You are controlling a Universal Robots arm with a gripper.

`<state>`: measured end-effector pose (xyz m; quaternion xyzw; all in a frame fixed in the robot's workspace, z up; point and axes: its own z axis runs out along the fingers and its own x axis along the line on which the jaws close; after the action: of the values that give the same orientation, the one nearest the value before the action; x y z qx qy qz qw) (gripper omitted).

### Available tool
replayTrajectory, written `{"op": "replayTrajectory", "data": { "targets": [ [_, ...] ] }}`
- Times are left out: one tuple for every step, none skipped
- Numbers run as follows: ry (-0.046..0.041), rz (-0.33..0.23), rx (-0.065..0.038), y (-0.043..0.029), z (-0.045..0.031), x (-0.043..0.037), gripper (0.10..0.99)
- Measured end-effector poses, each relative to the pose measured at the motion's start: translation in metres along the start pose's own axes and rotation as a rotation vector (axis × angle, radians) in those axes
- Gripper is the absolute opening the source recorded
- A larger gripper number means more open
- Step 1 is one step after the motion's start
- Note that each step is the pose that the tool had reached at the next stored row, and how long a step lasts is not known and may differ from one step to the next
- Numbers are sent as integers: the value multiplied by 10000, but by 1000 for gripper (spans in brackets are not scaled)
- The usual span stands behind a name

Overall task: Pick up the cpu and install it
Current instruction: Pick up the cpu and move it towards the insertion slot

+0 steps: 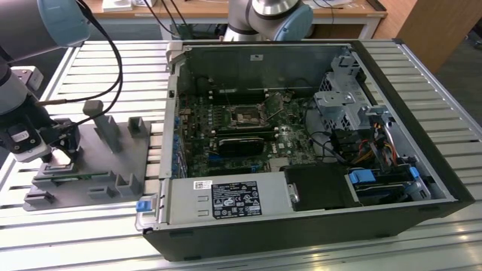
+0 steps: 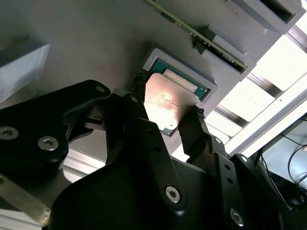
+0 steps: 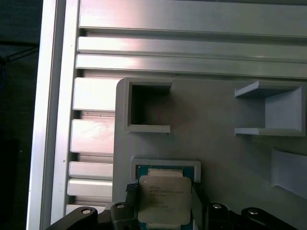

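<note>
The cpu [image 3: 163, 199], a small square chip with a silvery top, sits between my two black fingers in its square pocket [image 3: 165, 166] in the grey tray [image 1: 113, 164]. In the second wrist view the cpu [image 2: 165, 103] shines between the fingertips [image 2: 139, 91], which press on its two opposite edges. My gripper [image 1: 56, 155] is shut on the chip at the tray's end on the exterior view's left. The motherboard socket [image 1: 246, 117] lies inside the open computer case, far off to the exterior view's right.
The black computer case [image 1: 301, 214] lies open on the slatted aluminium table [image 1: 98, 68]. Grey posts [image 1: 105, 127] rise from the tray beside my gripper. A thin green memory stick [image 1: 75, 178] stands on edge in the tray. Cables hang from the arm.
</note>
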<state>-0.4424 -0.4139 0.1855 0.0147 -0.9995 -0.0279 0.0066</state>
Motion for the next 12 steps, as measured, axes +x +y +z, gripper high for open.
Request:
{"op": "replayTrajectory", "data": {
  "targets": [
    [-2,0,-1,0,1,0,529],
    [-6,0,-4,1,-1,-1,529],
    [-8,0,-4,1,-7,-1,529],
    [-9,-1,-5,1,-14,-1,529],
    [-4,0,-2,2,-24,0,529],
    [-4,0,-2,2,-33,0,529],
    [-4,0,-2,3,-42,0,529],
    [-4,0,-3,3,-54,0,529],
    [-4,0,-2,4,-66,0,529],
    [-3,-1,-2,5,-82,1,529],
    [-3,0,-2,6,-97,1,529],
    [-3,0,-2,7,-113,1,529]
  ]
}}
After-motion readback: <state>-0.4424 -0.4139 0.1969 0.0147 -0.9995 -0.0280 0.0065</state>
